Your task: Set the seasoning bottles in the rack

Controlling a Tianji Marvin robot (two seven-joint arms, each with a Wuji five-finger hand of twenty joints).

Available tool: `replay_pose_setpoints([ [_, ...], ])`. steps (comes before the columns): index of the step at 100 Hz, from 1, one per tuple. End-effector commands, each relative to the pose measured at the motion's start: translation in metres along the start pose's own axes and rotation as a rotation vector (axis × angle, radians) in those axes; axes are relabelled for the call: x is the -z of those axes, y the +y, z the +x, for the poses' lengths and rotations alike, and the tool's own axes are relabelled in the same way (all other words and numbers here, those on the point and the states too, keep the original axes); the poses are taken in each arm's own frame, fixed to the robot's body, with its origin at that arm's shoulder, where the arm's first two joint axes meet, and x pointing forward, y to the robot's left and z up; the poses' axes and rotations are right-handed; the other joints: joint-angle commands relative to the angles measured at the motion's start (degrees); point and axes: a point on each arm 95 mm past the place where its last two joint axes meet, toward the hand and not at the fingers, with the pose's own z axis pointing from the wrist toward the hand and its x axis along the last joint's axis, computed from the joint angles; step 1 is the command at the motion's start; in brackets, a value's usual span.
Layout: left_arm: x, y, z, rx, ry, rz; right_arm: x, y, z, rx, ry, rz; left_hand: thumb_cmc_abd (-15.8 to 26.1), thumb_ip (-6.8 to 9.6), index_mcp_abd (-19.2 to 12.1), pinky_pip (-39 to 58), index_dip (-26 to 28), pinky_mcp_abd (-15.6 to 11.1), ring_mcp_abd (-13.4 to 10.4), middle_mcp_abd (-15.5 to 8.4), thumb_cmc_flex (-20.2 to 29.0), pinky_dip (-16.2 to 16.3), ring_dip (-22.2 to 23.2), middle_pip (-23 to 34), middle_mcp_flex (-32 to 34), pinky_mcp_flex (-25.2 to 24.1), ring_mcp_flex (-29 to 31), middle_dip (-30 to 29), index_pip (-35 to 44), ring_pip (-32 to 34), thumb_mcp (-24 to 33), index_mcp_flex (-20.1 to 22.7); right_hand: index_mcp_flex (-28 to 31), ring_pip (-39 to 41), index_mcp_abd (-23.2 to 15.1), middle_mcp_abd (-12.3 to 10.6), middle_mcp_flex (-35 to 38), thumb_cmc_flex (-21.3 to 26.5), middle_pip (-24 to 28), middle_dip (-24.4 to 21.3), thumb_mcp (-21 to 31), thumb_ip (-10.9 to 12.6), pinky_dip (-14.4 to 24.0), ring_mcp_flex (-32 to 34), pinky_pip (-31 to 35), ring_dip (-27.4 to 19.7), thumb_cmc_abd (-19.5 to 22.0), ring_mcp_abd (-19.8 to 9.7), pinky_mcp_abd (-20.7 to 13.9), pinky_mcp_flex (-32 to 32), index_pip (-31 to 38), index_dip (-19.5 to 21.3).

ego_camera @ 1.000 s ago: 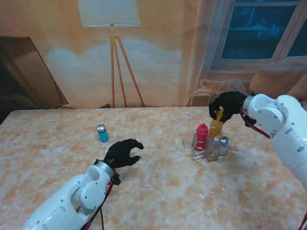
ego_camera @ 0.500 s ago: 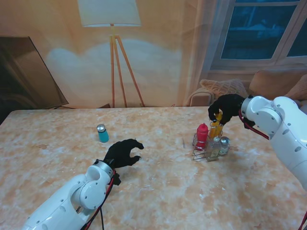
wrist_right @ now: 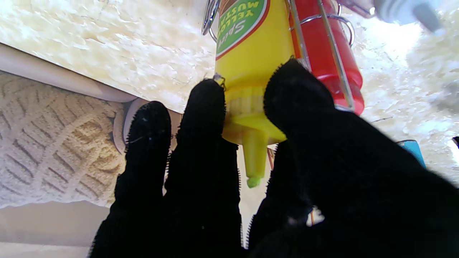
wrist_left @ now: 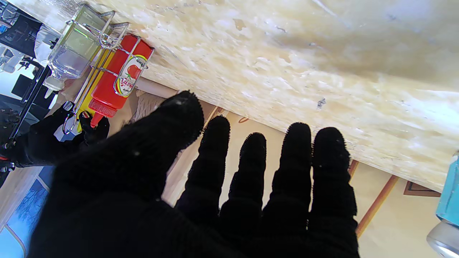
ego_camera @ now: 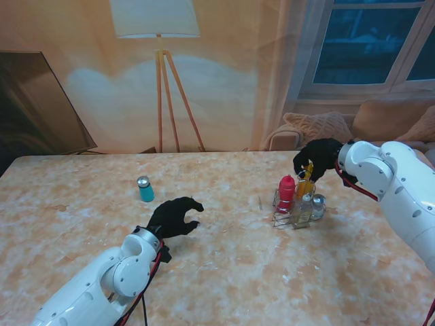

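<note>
Right hand point(ego_camera: 318, 155) has its black-gloved fingers pinched on the cap of the yellow plastic mustard bottle point(wrist_right: 251, 53), gripping up high so the body can sink into the wire rack point(ego_camera: 293, 210) near the table's right edge, beside the red ketchup bottle point(ego_camera: 286, 191). Looks almost seated. Left hand point(ego_camera: 174, 216) hovers empty, fingers loosely spread, probably waiting for the blue bottle with silver cap point(ego_camera: 145, 189) standing left of the table's middle.

The blue bottle point(wrist_left: 448, 215) is wholly inside the fixed camera's picture.
</note>
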Motion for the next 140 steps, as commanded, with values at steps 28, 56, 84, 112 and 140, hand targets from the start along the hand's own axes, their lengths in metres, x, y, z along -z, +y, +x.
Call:
replay_pose_setpoints([
  [28,0.0,0.002,0.002,0.004,-0.001,-0.012,-0.009,-0.016,0.006,0.0,-0.002,0.055,-0.61,0.92,-0.49,0.09,0.68,-0.91,-0.68,-0.62,0.72,0.38,0.25,0.58,0.77,-0.5,-0.51,0.49,1.4,-0.17,1.04,1.14,1.12,-0.32,0.91,-7.77,6.58,2.99,6.57,5.1,4.24,1.58,1.13,-0.47,-0.97,1.02,4.7,-4.25,0.03,-1.86,6.2,0.56],
  [56,0.0,0.002,0.001,0.004,-0.002,-0.01,-0.007,-0.017,0.006,0.015,-0.011,0.057,-0.81,0.9,-0.47,0.01,0.69,-0.81,-0.58,-0.63,0.6,0.38,0.24,0.53,0.73,-0.7,-0.66,0.47,1.38,-0.23,1.1,1.16,-3.57,-8.18,1.77,-5.65,3.85,-2.01,0.44,1.15,4.5,1.37,1.09,-5.54,-4.26,-1.57,3.95,-0.86,5.74,-7.16,4.42,-2.46],
  [84,0.0,0.002,0.001,0.001,-0.004,0.0,0.0,-0.014,0.003,0.038,-0.016,0.049,-1.08,0.85,-0.33,-0.04,0.74,-0.75,-0.48,-0.59,0.26,0.41,0.27,0.6,0.82,-0.86,-0.72,0.51,1.51,-0.22,1.21,1.27,-7.92,-16.42,7.46,-2.57,-2.72,-9.81,-3.12,-8.6,5.36,4.56,1.99,-12.45,-4.05,-8.72,5.38,2.69,10.12,-12.67,-5.34,-2.11],
  [112,0.0,0.001,0.001,0.0,-0.006,0.002,0.004,-0.013,0.001,0.037,-0.01,0.047,-1.64,0.82,-0.32,-0.02,0.72,-0.83,-0.54,-0.55,0.0,0.44,0.28,0.54,0.79,-0.92,-0.81,0.49,1.41,-0.22,1.67,1.32,-10.22,-19.33,10.05,0.42,-6.38,-14.9,-7.12,-10.79,5.19,10.67,1.74,-15.77,-4.03,-10.91,7.14,5.22,11.13,-15.0,-12.03,1.3],
  [140,0.0,0.001,0.001,-0.001,-0.003,0.003,0.025,0.007,-0.005,0.053,-0.016,-0.036,-1.72,0.74,-0.32,-0.08,0.73,-0.7,-0.45,-0.53,-0.12,0.42,0.24,0.5,0.75,-0.97,-0.94,0.48,1.35,-0.29,1.81,1.27,-9.73,-18.98,10.21,0.03,-5.92,-14.88,-6.6,-10.52,5.16,10.73,1.8,-15.53,-3.55,-10.89,7.34,4.86,11.74,-15.53,-12.78,2.27],
])
